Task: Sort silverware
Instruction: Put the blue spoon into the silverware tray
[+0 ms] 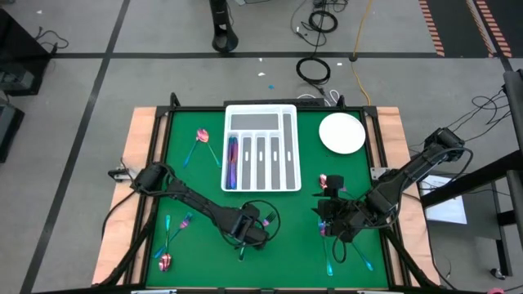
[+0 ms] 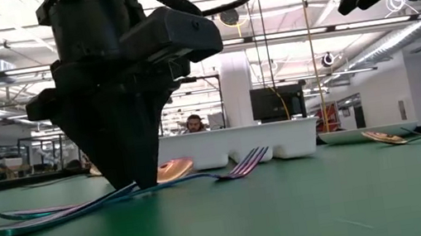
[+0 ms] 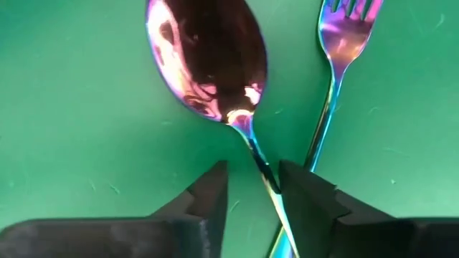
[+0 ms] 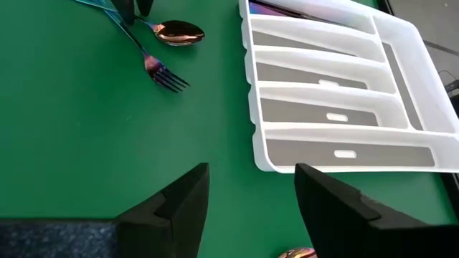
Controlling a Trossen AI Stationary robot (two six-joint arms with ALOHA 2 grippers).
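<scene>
Left wrist view puts your left gripper [image 3: 252, 188] half-closed astride the spoon [image 3: 208, 61] neck, handle hard against one finger, nothing clamped yet. A fork [image 3: 337, 64] handle crosses just beside the same finger; closing off-centre could pinch both or flick the spoon away. Your right gripper [image 4: 251, 190] hovers wide, empty.

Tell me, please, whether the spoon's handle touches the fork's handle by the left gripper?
Touching: the left wrist view shows the spoon handle crossing over the fork handle beside the left gripper fingers.
</scene>
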